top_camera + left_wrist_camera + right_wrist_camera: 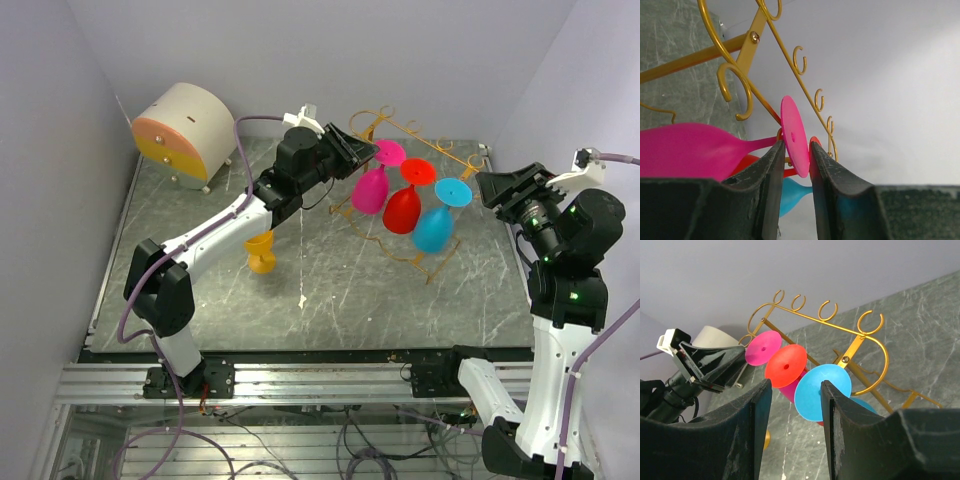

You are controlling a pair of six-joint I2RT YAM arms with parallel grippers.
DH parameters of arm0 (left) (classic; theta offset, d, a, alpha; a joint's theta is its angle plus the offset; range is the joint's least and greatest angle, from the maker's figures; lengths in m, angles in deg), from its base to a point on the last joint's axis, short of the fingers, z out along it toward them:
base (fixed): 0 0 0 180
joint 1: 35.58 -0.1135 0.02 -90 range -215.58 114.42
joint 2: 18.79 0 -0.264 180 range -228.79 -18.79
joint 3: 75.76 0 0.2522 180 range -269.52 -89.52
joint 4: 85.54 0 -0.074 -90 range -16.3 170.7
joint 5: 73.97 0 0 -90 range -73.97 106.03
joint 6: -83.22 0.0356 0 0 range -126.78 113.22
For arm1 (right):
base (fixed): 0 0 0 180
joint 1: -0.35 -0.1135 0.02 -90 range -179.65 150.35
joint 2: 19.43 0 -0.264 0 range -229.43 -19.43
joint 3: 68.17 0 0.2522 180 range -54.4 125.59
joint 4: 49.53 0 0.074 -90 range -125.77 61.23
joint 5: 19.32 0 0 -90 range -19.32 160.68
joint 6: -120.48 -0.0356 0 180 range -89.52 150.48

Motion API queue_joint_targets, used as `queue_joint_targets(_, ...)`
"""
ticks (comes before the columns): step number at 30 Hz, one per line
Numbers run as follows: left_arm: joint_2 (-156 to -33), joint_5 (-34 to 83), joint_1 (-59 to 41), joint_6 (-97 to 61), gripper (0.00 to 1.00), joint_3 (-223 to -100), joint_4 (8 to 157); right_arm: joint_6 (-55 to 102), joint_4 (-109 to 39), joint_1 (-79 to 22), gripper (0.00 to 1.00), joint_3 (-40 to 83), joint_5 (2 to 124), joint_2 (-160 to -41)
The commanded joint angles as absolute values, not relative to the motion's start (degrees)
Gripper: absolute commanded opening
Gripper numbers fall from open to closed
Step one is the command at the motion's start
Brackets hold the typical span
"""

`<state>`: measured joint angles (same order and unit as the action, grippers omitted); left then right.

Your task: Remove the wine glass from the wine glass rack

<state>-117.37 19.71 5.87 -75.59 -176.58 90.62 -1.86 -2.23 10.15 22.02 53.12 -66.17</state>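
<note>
The gold wine glass rack (420, 135) stands at the back of the table. Three wine glasses hang upside down from it: magenta (368, 190), red (402, 208) and blue (433, 228). My left gripper (370, 156) is at the magenta glass's foot. In the left wrist view its fingers straddle that pink foot disc (792, 135). The left gripper (796, 145) is narrowly open, and a slit of light shows beside the right finger. My right gripper (487, 185) hovers open just right of the blue foot (822, 390), apart from it, and holds nothing.
An orange glass (261, 252) stands on the table under the left forearm. The round cream-and-orange drawer box (183, 135) sits at the back left. Walls close in the table on the left, back and right.
</note>
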Motion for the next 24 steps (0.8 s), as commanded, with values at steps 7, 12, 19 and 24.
queue_joint_targets(7, -119.19, 20.86, 5.62, -75.21, 0.32, -180.1, 90.68, -1.87, -4.1, 10.55, 0.43, 20.83, 51.67, -65.28)
queue_joint_targets(12, -119.57, 20.84, 5.58, -74.97, 0.34, -180.96, 89.19, -1.94, -3.94, 10.6, 0.43, 21.18, 51.68, -65.14)
queue_joint_targets(19, -119.1, 21.0, 5.64, -74.96, 0.12, -180.22, 88.74, -2.22, -4.05, 10.62, 0.43, 20.58, 51.35, -64.9)
queue_joint_targets(24, -117.43, 20.9, 5.61, -75.35, 0.07, -178.23, 89.89, -2.52, -3.88, 10.55, 0.43, 21.07, 50.28, -65.16)
